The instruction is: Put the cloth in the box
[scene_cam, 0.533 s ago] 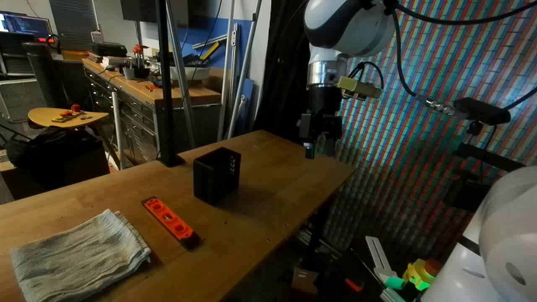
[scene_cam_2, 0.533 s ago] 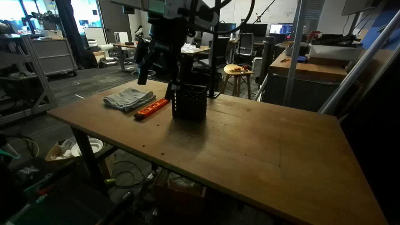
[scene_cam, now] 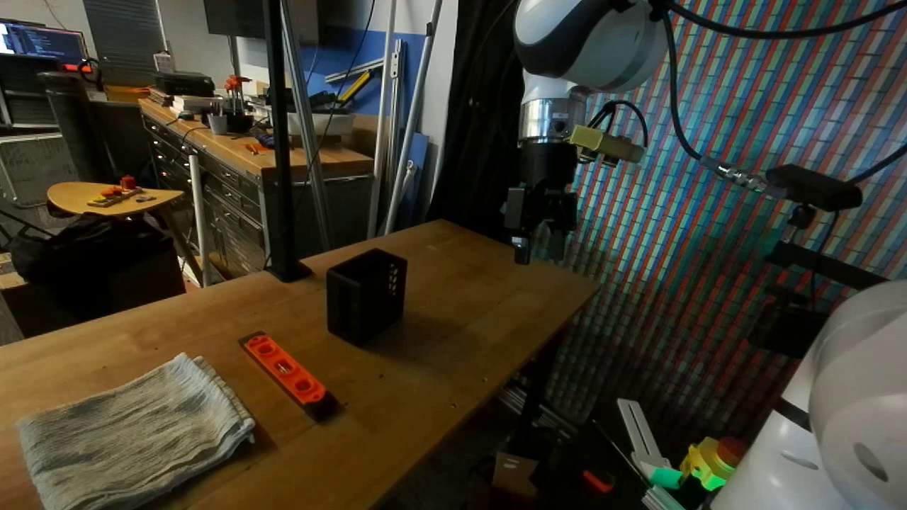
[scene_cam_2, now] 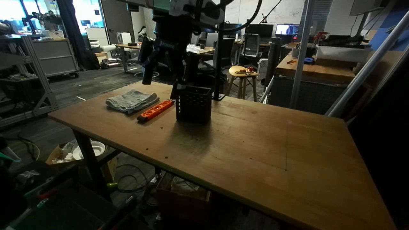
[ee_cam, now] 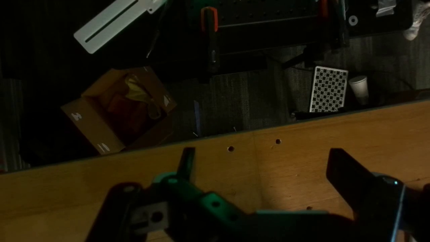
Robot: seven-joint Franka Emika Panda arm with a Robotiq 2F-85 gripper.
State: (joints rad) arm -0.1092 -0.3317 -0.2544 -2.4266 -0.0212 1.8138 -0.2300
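The table (scene_cam_2: 271, 153) is spreading toward four o'clock in an exterior view, leaving broad room there. The arm (scene_cam: 588, 49) is hanging at one o'clock in an exterior view, and the cloth (scene_cam: 134, 432) is lying folded and rumpled on the table at eight o'clock, its layered edge facing two. The gripper (ee_cam: 260, 153) is hovering above the table, jaws standing wide apart, wood showing between them; the table's edge is slicing across the wrist view from about nine o'clock to three, just on the jaws' twelve o'clock side. The box (scene_cam: 365, 301) is standing upright at two o'clock from the cloth, well apart from it and the gripper. The orange bar (scene_cam: 292, 375) is lying between cloth and box, slanting roughly eleven to five.
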